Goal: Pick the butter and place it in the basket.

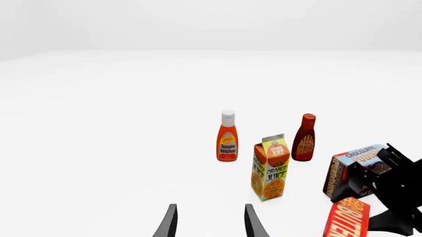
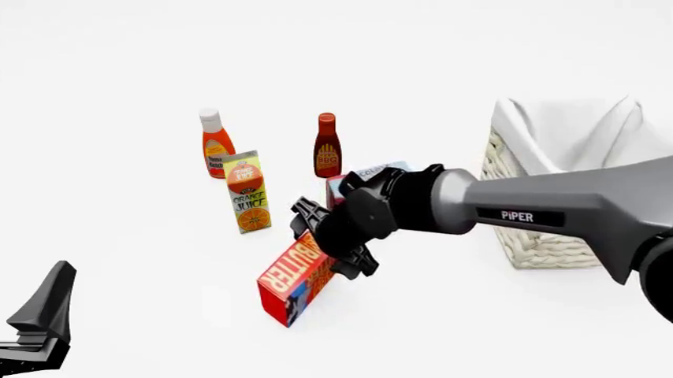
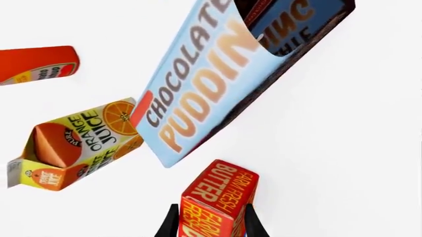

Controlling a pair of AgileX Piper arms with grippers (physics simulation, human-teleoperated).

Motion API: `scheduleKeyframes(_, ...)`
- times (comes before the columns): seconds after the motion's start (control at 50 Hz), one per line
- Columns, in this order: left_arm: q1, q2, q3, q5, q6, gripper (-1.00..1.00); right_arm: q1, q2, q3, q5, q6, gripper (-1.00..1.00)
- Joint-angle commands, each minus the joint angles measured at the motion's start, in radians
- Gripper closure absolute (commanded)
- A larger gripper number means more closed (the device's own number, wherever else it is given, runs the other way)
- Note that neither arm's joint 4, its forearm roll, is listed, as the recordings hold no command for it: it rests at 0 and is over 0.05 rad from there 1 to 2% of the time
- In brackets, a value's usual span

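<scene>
The butter (image 2: 292,274) is a red carton with an orange "BUTTER" face, tilted on end in front of the chocolate pudding box. My right gripper (image 2: 330,242) is shut on its upper end. In the right wrist view the butter (image 3: 221,195) sits between the two fingertips of the right gripper (image 3: 211,207). It also shows in the left wrist view (image 1: 346,219), with the right gripper (image 1: 389,192) on it. The basket (image 2: 526,236) stands at the right, cream wicker with white cloth lining. My left gripper (image 2: 44,311) is open and empty at the near left; its fingers (image 1: 170,222) are apart.
A chocolate pudding box (image 2: 370,172) stands just behind the right gripper. An orange juice carton (image 2: 248,193), a ketchup bottle (image 2: 217,143) and a BBQ sauce bottle (image 2: 327,146) stand to the left and behind. The pudding box (image 3: 211,74) looms close in the right wrist view.
</scene>
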Motion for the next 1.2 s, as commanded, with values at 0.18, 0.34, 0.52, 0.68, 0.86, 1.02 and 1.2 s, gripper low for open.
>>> scheduleKeyframes(0.18, 0.0, 0.0, 0.0, 0.0, 0.0, -1.0, -0.004, -0.059, 0.074, -0.041, 0.004, 1.0)
scheduleKeyframes(0.34, 0.0, 0.0, 0.0, 0.0, 0.0, -1.0, -0.032, -0.149, 0.115, -0.024, -0.018, 1.0)
scheduleKeyframes(0.52, 0.0, 0.0, 0.0, 0.0, 0.0, -1.0, -0.054, -0.211, 0.136, -0.009, -0.035, 1.0)
scheduleKeyframes(0.68, 0.0, 0.0, 0.0, 0.0, 0.0, -1.0, -0.069, -0.257, 0.159, -0.003, -0.043, 1.0)
scheduleKeyframes(0.86, 0.0, 0.0, 0.0, 0.0, 0.0, -1.0, -0.118, -0.332, 0.212, 0.005, -0.065, 1.0)
scheduleKeyframes(1.02, 0.0, 0.0, 0.0, 0.0, 0.0, -1.0, -0.155, -0.421, 0.211, 0.042, -0.075, 1.0)
scheduleKeyframes(1.2, 0.0, 0.0, 0.0, 0.0, 0.0, -1.0, -0.164, -0.495, 0.222, 0.068, -0.08, 1.0)
